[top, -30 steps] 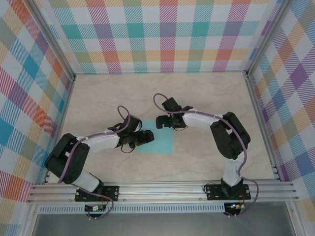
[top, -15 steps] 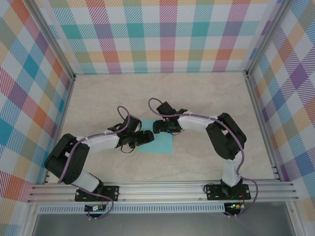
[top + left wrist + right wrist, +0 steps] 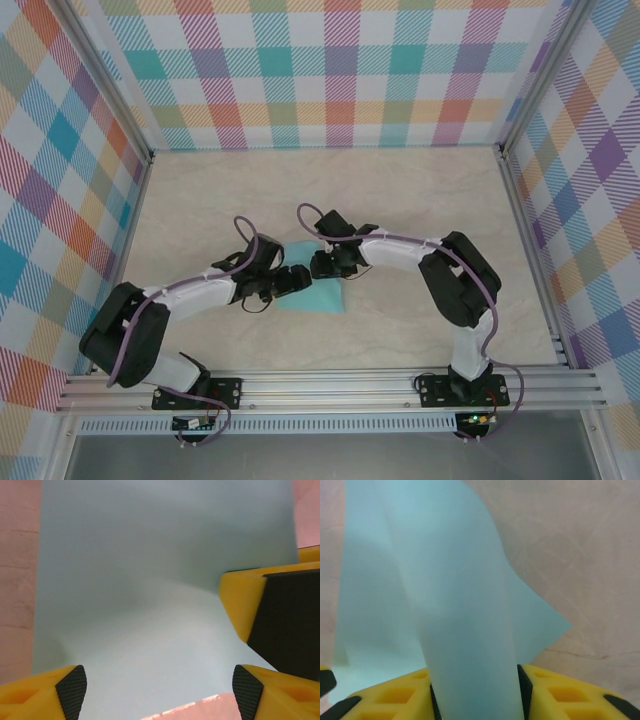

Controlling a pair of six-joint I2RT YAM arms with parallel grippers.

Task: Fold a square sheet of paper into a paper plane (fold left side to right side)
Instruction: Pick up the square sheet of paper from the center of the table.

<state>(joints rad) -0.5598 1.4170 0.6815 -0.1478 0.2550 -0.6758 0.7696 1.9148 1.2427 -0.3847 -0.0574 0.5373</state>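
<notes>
The turquoise square sheet of paper lies mid-table between both grippers. My right gripper is closing on the sheet's far right edge. In the right wrist view that edge rises as a curled strip between the yellow fingers. My left gripper stands open over the sheet's left part. Its black-padded tips spread wide above the bowed paper. The right gripper's yellow and black finger shows beside them. There is no paper plane yet.
The beige tabletop is walled by pastel checked panels on three sides. An aluminium rail carrying both arm bases runs along the near edge. Both arms reach inward, their wrists almost touching.
My right gripper has moved left toward the left gripper and begun closing from wide open onto the sheet's edge, lifting and buckling it. The left gripper has stayed open in place.
</notes>
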